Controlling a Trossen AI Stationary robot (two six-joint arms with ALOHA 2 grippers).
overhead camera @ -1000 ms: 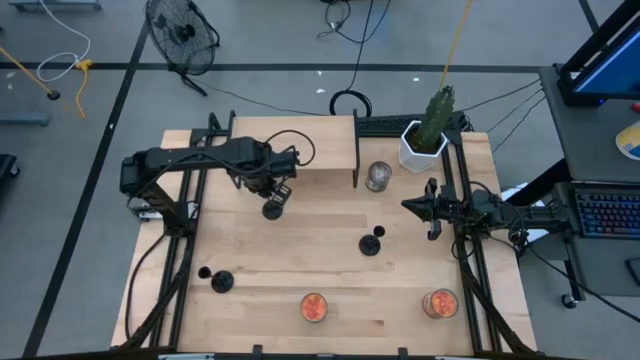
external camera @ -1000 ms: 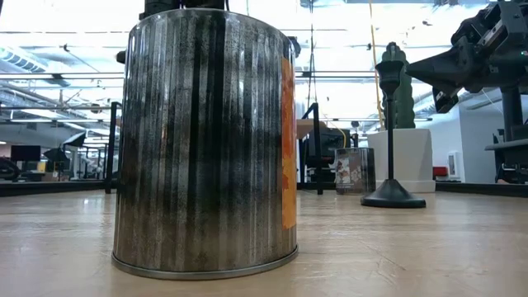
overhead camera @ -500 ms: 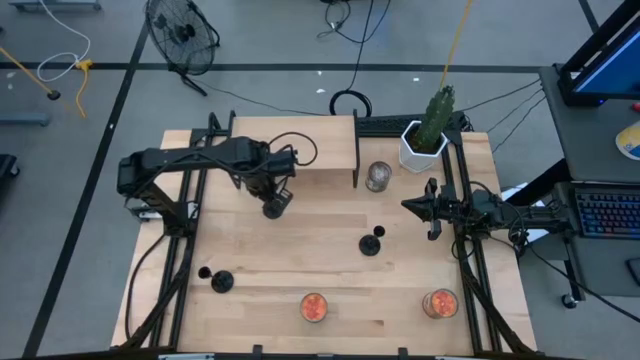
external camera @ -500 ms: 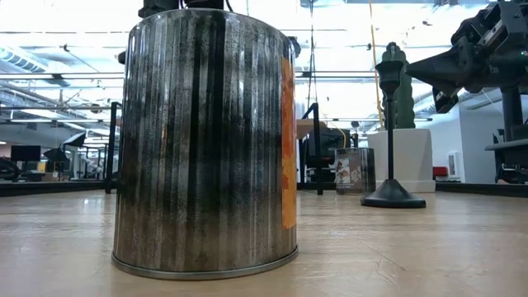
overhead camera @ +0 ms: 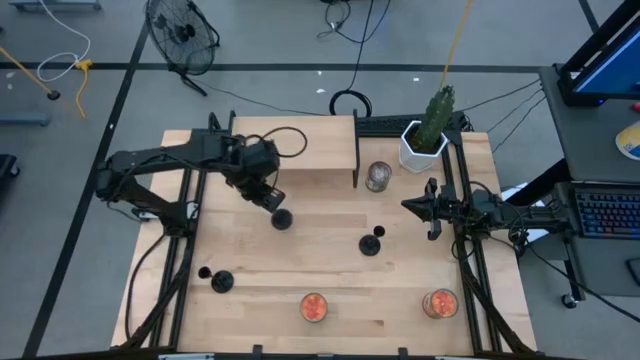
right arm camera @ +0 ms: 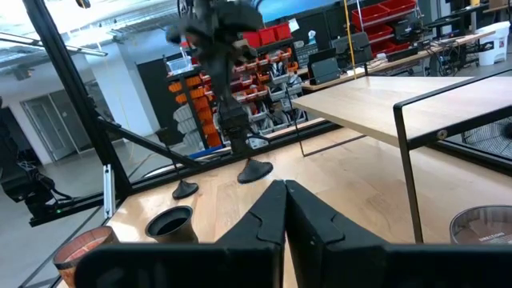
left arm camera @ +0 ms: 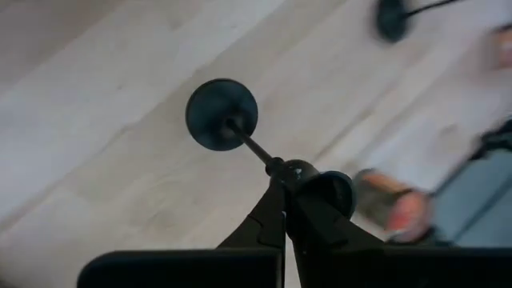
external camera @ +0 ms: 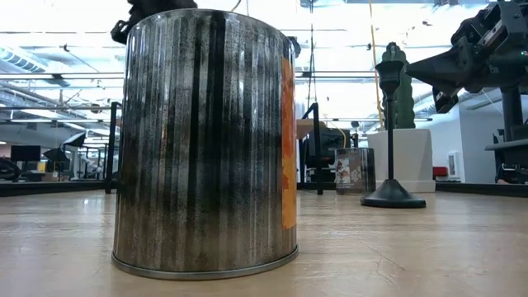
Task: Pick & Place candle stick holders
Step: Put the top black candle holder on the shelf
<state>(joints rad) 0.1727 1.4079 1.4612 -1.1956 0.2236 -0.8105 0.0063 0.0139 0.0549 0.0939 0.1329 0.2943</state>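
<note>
Left gripper point(overhead camera: 268, 192): pinching the cup end of a holder point(overhead camera: 281, 219), fingers pressed together on it in the left wrist view point(left arm camera: 282, 186); stem and disc base point(left arm camera: 222, 114) are hanging out past the fingertips.

Change: over the last second the arm has been pulling back and swinging the holder from the table's point(overhead camera: 330, 262) back-left part towards the middle; the base is now showing clear of the wrist, seemingly lifted rather than standing.

Meaning: the pick is looking done and the carry is under way; placing is still to come.

Other holders: one point(overhead camera: 372, 243) is standing near the table's centre, one point(overhead camera: 221, 282) near the front-left corner, both untouched.

Right gripper point(overhead camera: 408, 206): waiting over the right side, fingers pressed together and empty point(right arm camera: 284, 192).

Risk: the thin stem could be slipping or swinging in the pinch.
</note>
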